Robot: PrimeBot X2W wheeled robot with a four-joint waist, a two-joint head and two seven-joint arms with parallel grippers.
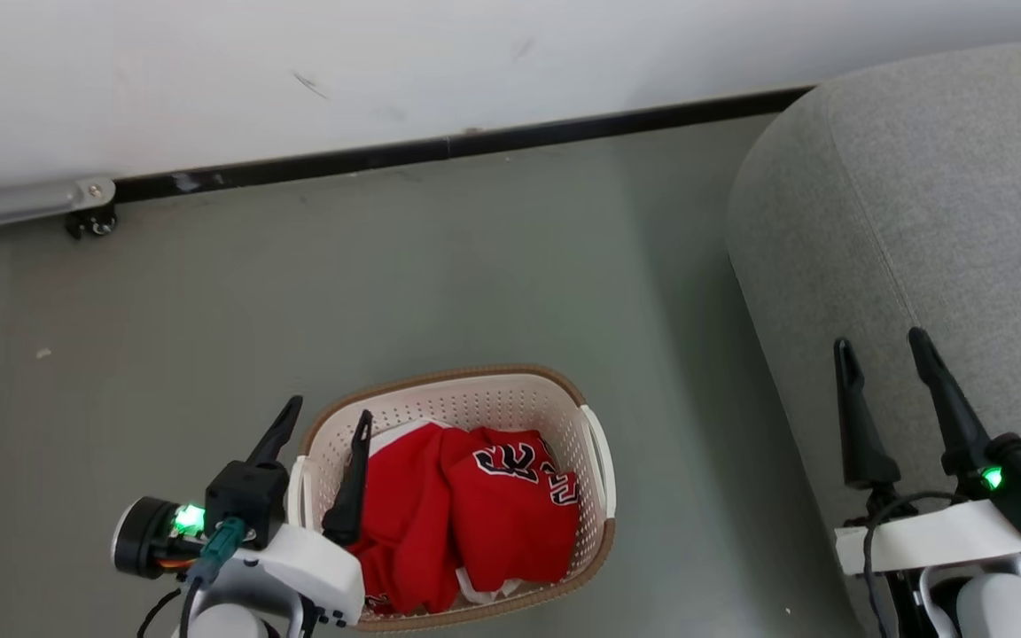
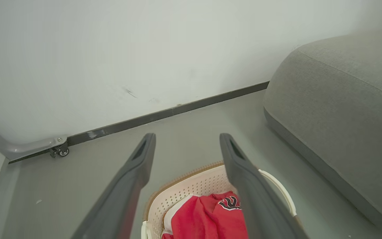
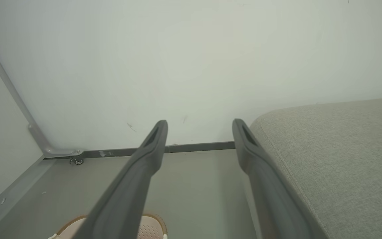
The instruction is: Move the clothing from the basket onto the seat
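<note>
Left arm: low at the robot's left, dark fingers pointing forward, one over the basket's interior, the other outside its left rim; jaws wide, holding nothing.
Right arm: low at the right, above the seat's edge; jaws wide, empty.
Clothing: red, bunched inside the basket, lettering upward.
Basket: on the grey floor, apart from the seat.
Seat: grey, at right, bare.

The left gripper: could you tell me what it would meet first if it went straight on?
Probably the grey floor beyond the basket, short of the wall, though depth is unclear.
</note>
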